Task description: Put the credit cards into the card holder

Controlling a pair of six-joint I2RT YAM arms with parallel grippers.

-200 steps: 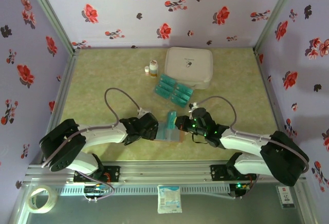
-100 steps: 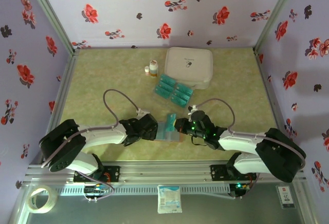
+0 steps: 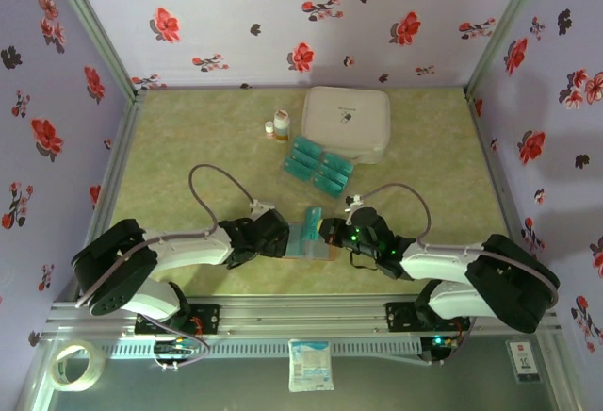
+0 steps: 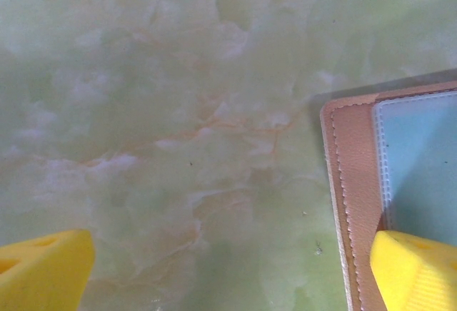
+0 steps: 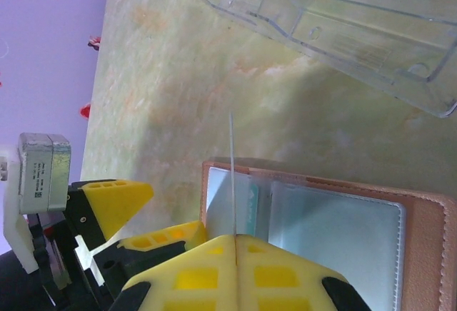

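The card holder [image 3: 308,243] lies open on the table, brown rim up and pale blue-grey inside [image 5: 335,229]. My right gripper [image 5: 234,238] is shut on a credit card [image 5: 232,175] seen edge-on as a thin upright line above the holder's left pocket. From above, that teal card [image 3: 314,215] sticks out of the right gripper [image 3: 325,228]. Another teal card edge [image 5: 252,207] sits in the pocket. My left gripper [image 4: 228,272] is open at the holder's left edge [image 4: 353,182]; one yellow fingertip [image 4: 418,268] overlaps it.
A clear plastic tray [image 3: 318,168] with several teal cards lies behind the holder, close above it in the right wrist view [image 5: 335,18]. A large white zipped case [image 3: 347,123] and two small bottles [image 3: 280,121] stand further back.
The right gripper has moved a little left with the card, closer over the holder's left side. The left arm has barely moved.
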